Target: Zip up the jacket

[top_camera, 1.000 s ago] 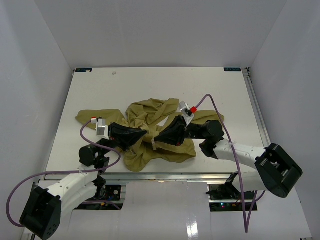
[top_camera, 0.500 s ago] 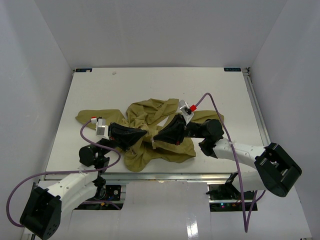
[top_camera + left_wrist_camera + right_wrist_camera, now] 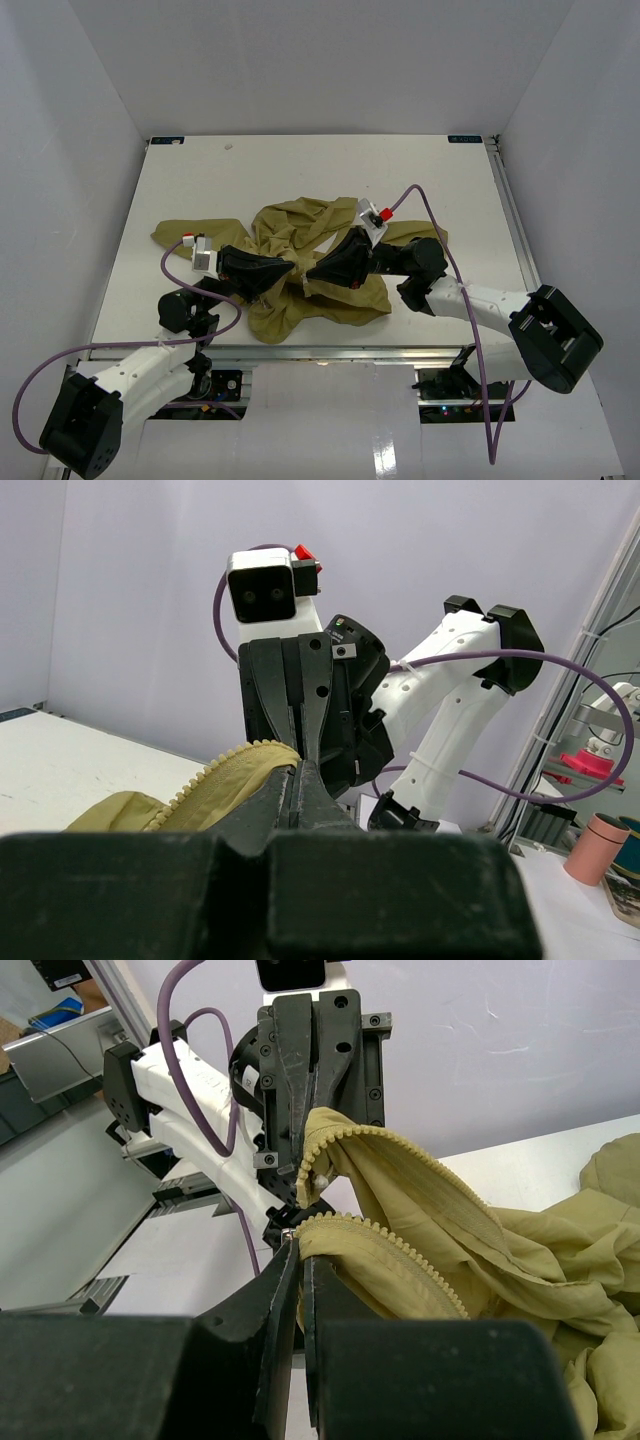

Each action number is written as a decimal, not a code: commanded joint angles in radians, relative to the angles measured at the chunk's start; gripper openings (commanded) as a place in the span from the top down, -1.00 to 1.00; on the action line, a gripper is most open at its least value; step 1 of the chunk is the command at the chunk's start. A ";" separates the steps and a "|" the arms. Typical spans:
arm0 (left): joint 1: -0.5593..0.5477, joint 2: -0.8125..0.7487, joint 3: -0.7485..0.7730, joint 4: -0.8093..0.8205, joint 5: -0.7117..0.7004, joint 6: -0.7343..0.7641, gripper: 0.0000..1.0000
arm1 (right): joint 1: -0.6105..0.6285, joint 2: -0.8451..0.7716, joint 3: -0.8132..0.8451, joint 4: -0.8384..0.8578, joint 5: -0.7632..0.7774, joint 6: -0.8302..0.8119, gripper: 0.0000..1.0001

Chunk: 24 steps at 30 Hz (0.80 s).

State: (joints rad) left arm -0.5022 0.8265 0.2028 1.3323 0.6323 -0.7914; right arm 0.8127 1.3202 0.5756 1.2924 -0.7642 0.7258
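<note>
Two toothed zipper edges, left fingers and right fingers clamped on them, crumpled olive jacket

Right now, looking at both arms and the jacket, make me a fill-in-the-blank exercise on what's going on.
1. The left gripper is pinched shut on a toothed ____ edge of the olive jacket.
2. The right gripper, facing it tip to tip, is ____ on the jacket's other toothed edge.
3. The cable running along the left arm is ____ in colour.

Missing words: zipper; shut; purple
</note>
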 commanded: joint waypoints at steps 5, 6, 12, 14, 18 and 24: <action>-0.012 -0.012 0.003 0.490 0.003 -0.012 1.00 | 0.002 0.005 0.050 0.285 0.020 0.004 0.85; -0.012 -0.012 0.003 0.490 0.003 -0.012 1.00 | 0.001 0.005 0.050 0.285 0.021 0.004 0.85; -0.013 -0.017 -0.004 0.489 0.002 -0.009 1.00 | 0.002 0.001 0.047 0.286 0.027 0.004 0.84; -0.014 -0.015 -0.005 0.490 0.001 -0.007 1.00 | 0.001 -0.001 0.047 0.287 0.028 0.004 0.85; -0.015 -0.013 -0.006 0.489 0.001 -0.005 1.00 | 0.000 -0.002 0.047 0.289 0.028 0.007 0.85; -0.022 -0.009 -0.005 0.490 0.003 0.000 1.00 | 0.002 0.001 0.049 0.297 0.030 0.015 0.85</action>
State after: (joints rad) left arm -0.5157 0.8245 0.2028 1.3323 0.6327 -0.7971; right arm 0.8127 1.3254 0.5819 1.2926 -0.7478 0.7294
